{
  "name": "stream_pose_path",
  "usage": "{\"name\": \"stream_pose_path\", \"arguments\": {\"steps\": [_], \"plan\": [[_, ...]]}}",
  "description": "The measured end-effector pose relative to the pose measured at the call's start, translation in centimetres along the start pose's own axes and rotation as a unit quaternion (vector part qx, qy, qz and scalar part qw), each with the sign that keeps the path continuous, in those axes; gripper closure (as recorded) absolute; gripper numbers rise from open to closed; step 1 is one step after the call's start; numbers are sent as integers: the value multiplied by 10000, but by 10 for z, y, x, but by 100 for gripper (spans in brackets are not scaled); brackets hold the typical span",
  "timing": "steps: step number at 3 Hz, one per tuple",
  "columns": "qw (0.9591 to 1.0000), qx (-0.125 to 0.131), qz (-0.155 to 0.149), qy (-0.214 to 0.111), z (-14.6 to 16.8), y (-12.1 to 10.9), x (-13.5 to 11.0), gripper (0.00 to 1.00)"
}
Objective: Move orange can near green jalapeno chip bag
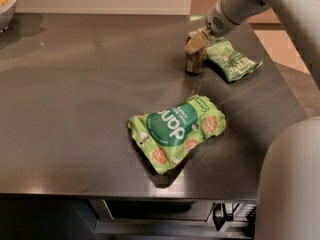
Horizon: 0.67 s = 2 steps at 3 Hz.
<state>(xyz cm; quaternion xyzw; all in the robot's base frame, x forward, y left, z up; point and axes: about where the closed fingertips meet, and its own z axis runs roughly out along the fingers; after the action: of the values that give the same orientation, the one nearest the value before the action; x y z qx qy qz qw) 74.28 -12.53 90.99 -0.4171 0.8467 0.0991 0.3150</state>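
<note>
The orange can (pixel 195 63) stands upright on the dark steel counter at the back right, its right side touching or nearly touching the small light-green jalapeno chip bag (pixel 232 59). My gripper (pixel 196 43) reaches down from the upper right and sits over the can's top, its fingers around the can. The chip bag lies flat just right of the can, near the counter's right edge.
A larger green snack bag (pixel 177 130) with a dark-green patch lies in the counter's middle front. A white bowl (pixel 7 6) with orange fruit sits at the far left corner. The counter's front edge (pixel 125 195) and right edge are close. My arm's grey body (pixel 290 184) fills the lower right.
</note>
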Motion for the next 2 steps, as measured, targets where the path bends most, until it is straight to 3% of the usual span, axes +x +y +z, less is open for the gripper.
{"name": "stream_pose_path", "arguments": {"steps": [2], "plan": [[9999,101,31,84,3,-7,11,36]]}}
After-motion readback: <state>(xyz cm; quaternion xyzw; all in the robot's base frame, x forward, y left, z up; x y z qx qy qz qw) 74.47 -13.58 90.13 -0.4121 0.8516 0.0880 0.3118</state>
